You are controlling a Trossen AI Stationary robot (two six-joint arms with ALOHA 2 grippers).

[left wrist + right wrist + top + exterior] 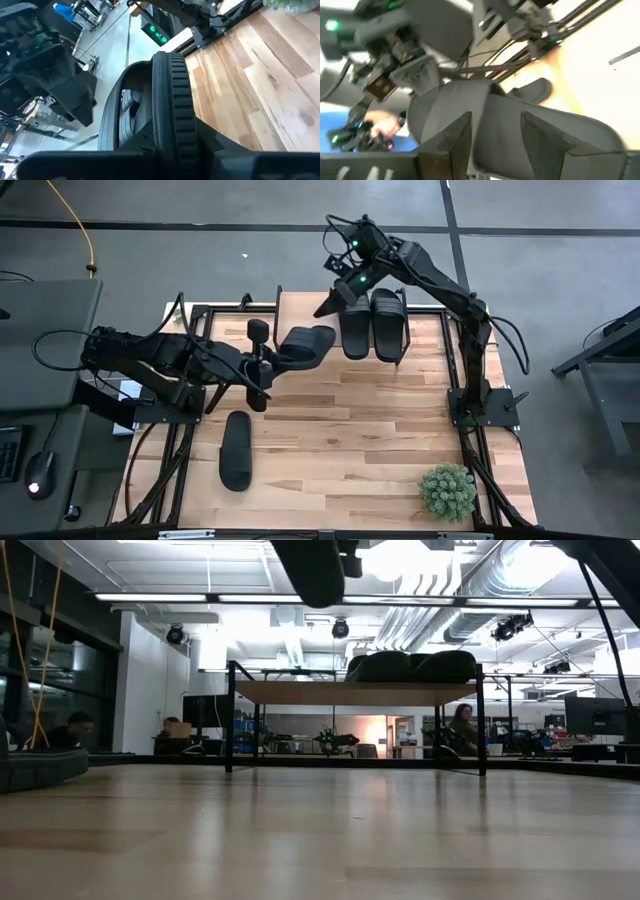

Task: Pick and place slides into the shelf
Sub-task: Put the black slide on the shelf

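Observation:
My left gripper (266,368) is shut on one black slide (305,343), held in the air over the table's middle, short of the shelf (298,308). That slide shows at the top of the low view (312,568) and fills the left wrist view (170,100). Two more slides (357,325) (388,325) lie side by side, soles down, on the shelf top (300,692). A fourth slide (236,450) lies flat on the table near the left edge. My right gripper (328,305) hovers open over the shelf's left part, beside the two shelved slides, touching nothing. My left gripper holds the slide by one end of its sole (275,362), pinched between the two fingers, which come level from the table's left and lie along the slide. The slide is lifted clear and turned on its side, its ribbed sole edge (172,75) running away from the fingers. The gripper's fingertips meet the slide on both sides in the wrist view.
A small potted plant (447,490) stands at the table's near right corner. Black frame rails (455,380) run along the table's left and right sides. Bare wood lies between the fourth slide and the plant. People sit in the room behind (462,725).

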